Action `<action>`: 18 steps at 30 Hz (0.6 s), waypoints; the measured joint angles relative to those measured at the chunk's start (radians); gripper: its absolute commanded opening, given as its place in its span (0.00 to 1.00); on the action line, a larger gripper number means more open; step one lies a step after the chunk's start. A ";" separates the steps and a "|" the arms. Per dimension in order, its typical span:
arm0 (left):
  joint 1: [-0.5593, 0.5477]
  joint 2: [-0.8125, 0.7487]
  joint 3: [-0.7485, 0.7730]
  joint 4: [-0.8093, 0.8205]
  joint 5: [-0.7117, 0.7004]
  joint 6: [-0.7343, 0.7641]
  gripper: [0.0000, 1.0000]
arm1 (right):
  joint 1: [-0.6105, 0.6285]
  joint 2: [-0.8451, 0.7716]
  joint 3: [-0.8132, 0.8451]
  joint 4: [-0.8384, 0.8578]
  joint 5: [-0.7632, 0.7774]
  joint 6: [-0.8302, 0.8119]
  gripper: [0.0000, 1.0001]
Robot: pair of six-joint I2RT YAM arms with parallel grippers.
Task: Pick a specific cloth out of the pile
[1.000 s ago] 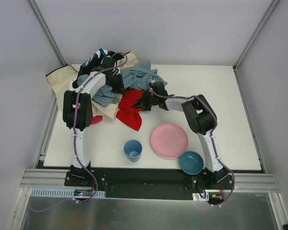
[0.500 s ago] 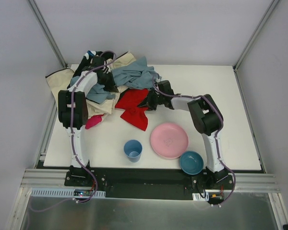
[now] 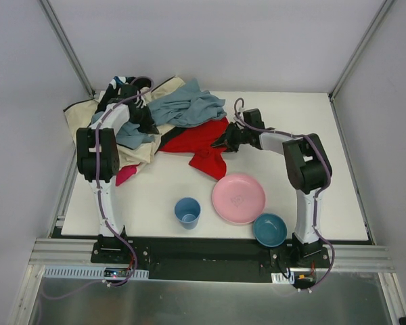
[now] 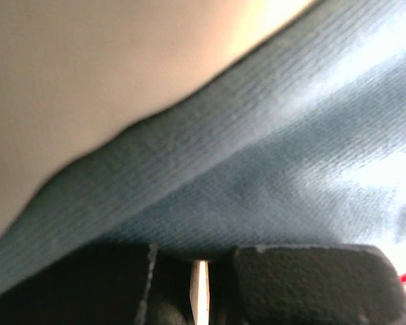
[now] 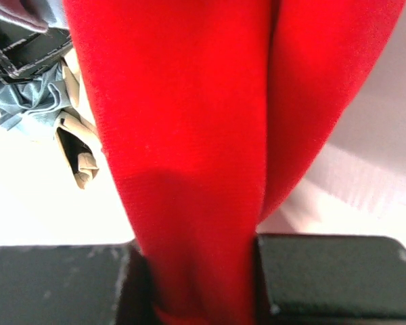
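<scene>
The right gripper [image 3: 224, 141] is clamping the cloth [image 3: 199, 143] at its right end, the red fabric trailing leftward from the jaws to touch the pile [image 3: 189, 107], while the left gripper [image 4: 197, 261], nearly closed, is nosing into grey-blue fabric [image 4: 257, 169] farther left.

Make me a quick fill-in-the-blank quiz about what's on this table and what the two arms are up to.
1. The right gripper is clamped on a cloth coloured ____.
2. The plate lying nearest that cloth is coloured ____.
3. The cup beside the plate is coloured ____.
4. The pile of clothes has the ____ arm reaching into it.

Missing words: red; pink; blue; left.
</scene>
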 measured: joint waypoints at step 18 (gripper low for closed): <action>0.047 -0.020 -0.071 0.011 -0.076 0.010 0.00 | -0.191 -0.153 -0.039 -0.151 -0.015 -0.094 0.01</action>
